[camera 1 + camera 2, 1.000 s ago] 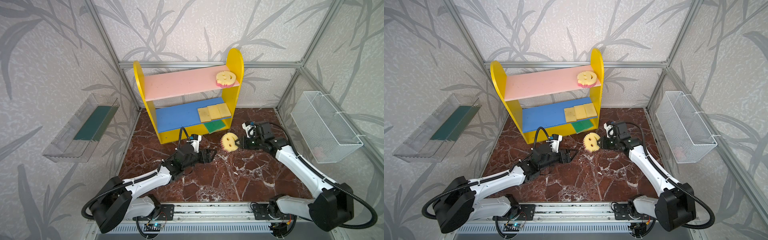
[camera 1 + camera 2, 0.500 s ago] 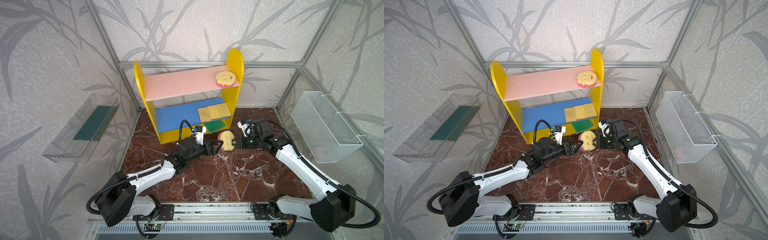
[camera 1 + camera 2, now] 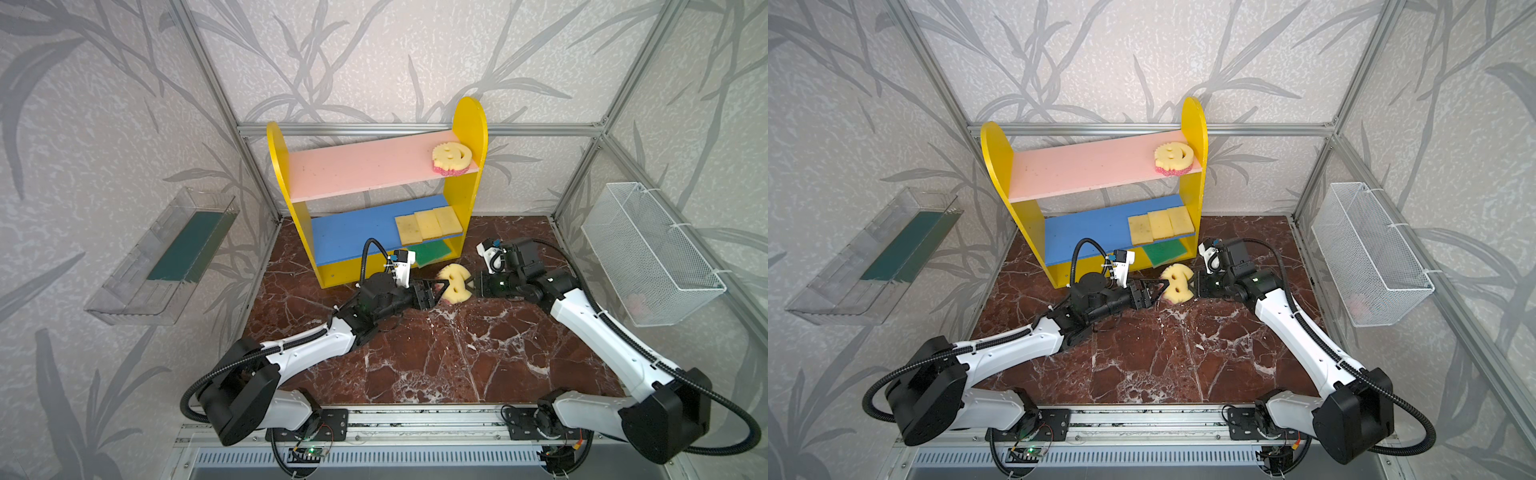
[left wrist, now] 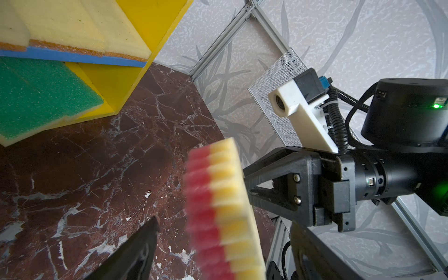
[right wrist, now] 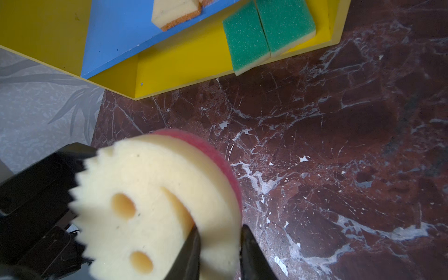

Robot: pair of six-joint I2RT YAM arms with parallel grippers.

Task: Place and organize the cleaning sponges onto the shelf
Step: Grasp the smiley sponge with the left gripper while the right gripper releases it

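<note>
Smiley sponge [image 3: 455,283] is held up in the air in front of the shelf's right end. The right gripper [image 3: 471,286] is clamped on its right rim. The left gripper [image 3: 439,287] has its jaws spread, straddling the left rim, with gaps on both sides in the left wrist view. The second smiley sponge [image 3: 451,157] lies at the shelf top's right end.

robot lab test cell, aluminium frame [image 3: 540,129], leaf-print wall panels [image 3: 353,54], marble-look tabletop [image 3: 436,365], robot arms [image 3: 307,353] on base rail [image 3: 424,424]
</note>
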